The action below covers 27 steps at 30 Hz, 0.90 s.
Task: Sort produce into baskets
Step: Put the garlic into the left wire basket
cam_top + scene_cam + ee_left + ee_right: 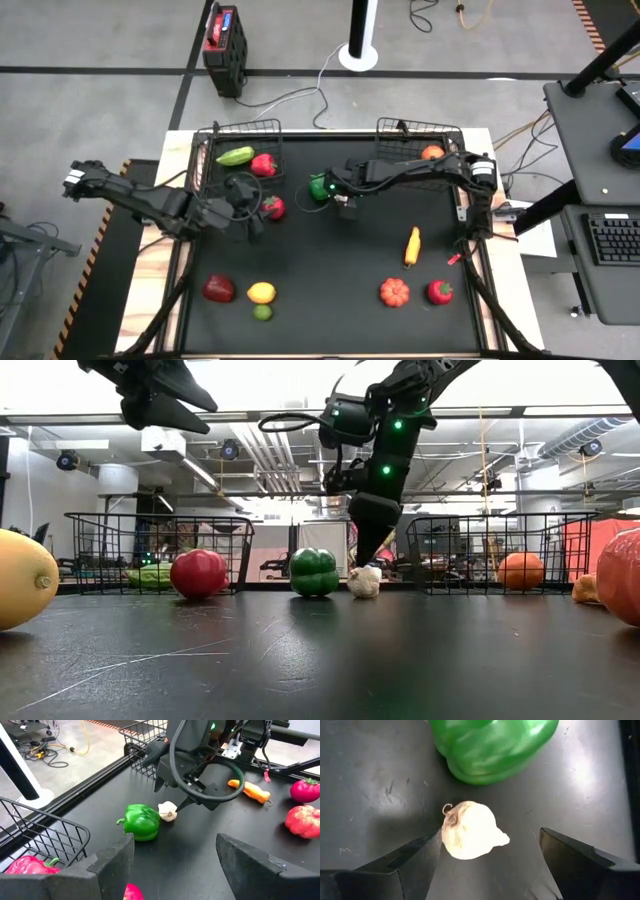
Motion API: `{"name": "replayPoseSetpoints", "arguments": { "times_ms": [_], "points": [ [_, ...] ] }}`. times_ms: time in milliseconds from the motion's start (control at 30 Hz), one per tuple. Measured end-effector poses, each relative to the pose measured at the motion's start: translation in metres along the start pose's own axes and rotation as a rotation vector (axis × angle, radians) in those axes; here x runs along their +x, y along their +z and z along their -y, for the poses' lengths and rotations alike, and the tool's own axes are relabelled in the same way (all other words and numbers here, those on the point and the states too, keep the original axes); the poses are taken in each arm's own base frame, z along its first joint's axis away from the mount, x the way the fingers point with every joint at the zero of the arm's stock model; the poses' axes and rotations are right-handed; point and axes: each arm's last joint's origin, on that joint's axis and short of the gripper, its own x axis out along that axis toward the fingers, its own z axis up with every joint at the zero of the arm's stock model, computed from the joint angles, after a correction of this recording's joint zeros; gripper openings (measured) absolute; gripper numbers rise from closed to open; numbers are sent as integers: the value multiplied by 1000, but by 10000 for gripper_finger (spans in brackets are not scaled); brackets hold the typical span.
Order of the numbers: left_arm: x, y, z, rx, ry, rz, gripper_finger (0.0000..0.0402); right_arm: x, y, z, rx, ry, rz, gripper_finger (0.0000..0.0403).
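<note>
Right gripper (pixel 490 855) low over the garlic (pixel 471 830), fingers spread either side of it, not clamped.

The garlic sits on the mat just beside the green pepper (pixel 492 747), which the wrist picture cuts off; from above the arm hides the garlic. Left gripper (pixel 172 857) hangs open near the left basket (pixel 240 135), whose red pepper (pixel 27 866) shows partly.
</note>
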Motion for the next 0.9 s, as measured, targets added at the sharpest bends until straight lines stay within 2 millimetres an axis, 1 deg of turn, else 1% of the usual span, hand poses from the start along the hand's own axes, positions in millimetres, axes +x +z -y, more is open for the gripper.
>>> {"name": "replayPoseSetpoints", "arguments": {
  "times_ms": [133, 267, 567, 633, 733, 900],
  "points": [
    [2, -1, 1, 12, 5, -9, 263, 5, 0, 0, 5, 7, -5, 325],
    [6, -4, 3, 23, 11, -21, 263, 14, 0, -3, -3, 28, -15, 325],
    [7, -4, 5, 32, 12, -23, 263, 23, 0, -5, 13, 45, -28, 322],
    [7, -4, 5, 31, 12, -22, 263, 27, -1, -6, 20, 60, -42, 311],
    [8, -4, 5, 31, 11, -22, 263, 36, -3, -9, 15, 74, -65, 283],
    [8, -4, 5, 30, 11, -21, 263, 39, -3, -10, 20, 78, -63, 227]
  ]
}}
